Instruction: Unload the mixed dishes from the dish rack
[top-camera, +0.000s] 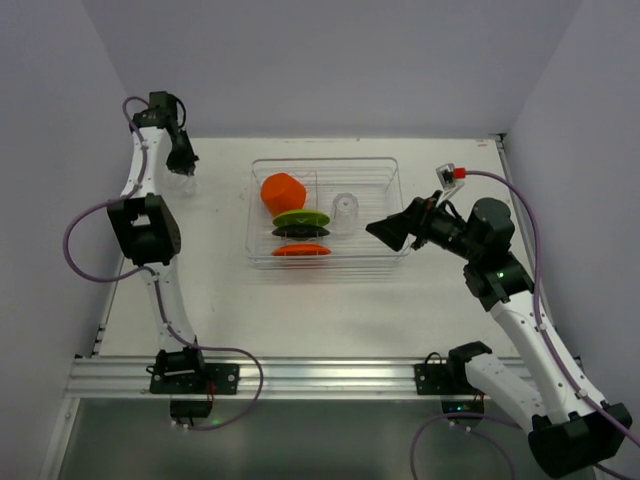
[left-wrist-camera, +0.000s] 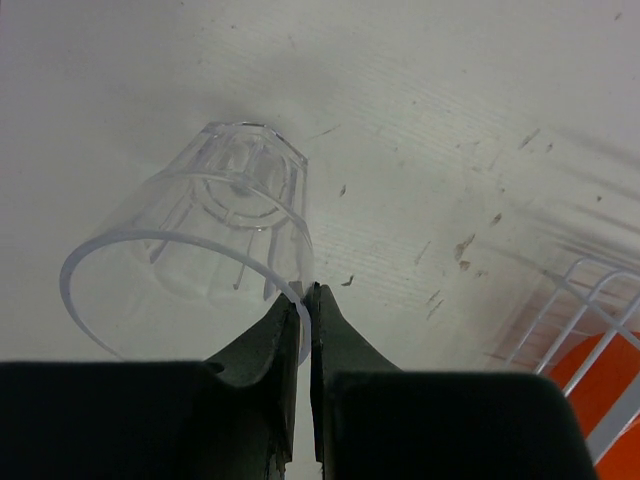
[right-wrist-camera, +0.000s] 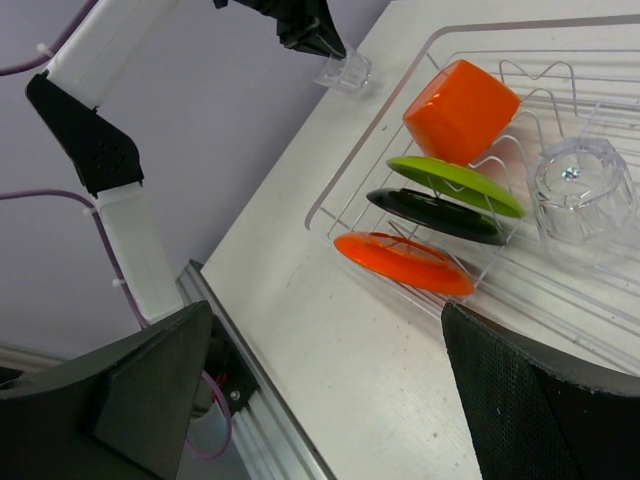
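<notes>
Setting clear tumbler (left-wrist-camera: 200, 250) on table (left-wrist-camera: 450, 120) at far left, well apart from dish rack (top-camera: 390, 175). Left gripper (left-wrist-camera: 305, 300) pinches its rim. Get base flat, then open and lift straight up. Right gripper (right-wrist-camera: 328, 312) gapes wide just right of rack; orange cup (top-camera: 283, 190), 3 plates (top-camera: 300, 233), 2nd tumbler (top-camera: 346, 210) inside.

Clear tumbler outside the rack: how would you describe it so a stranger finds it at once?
Find the clear dish rack in the middle of the white table. Left of it, near the table's far-left corner, the left tool pinches a clear tumbler by its rim. The other tumbler sits upside down inside the rack; this one is outside it.
</notes>
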